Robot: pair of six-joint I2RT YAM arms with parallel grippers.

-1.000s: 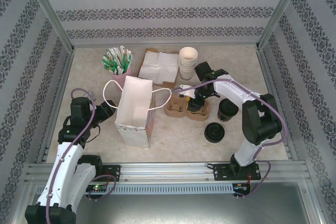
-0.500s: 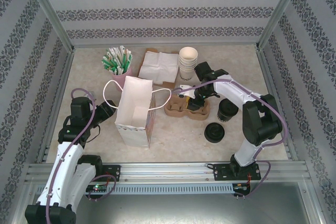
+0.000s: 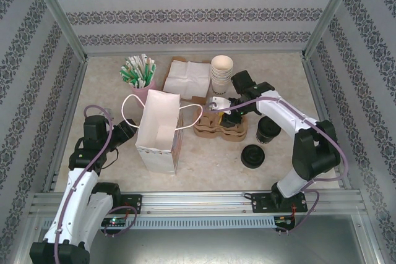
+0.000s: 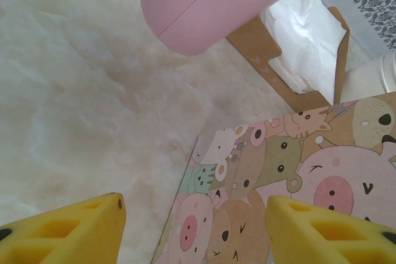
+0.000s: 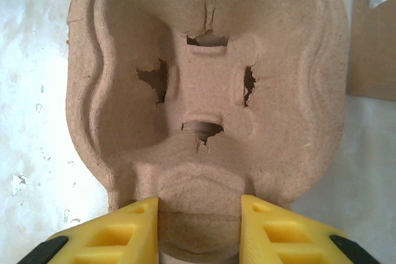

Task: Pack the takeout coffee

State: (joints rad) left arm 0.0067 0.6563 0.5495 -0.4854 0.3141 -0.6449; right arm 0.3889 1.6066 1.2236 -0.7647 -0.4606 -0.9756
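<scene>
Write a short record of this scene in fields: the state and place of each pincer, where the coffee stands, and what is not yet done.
left pincer: open, low beside the printed paper bag
right pincer: shut on the middle ridge of the cup carrier; the pocket in view is empty
takeout coffee: upright on the table, right of the carrier, black lid on, not held
loose lid: on the table, nearer to the arm bases than the coffee
status: coffee not yet in carrier or bag

Right arm (image 3: 286, 115) partly covers the takeout coffee (image 3: 267, 132)
</scene>
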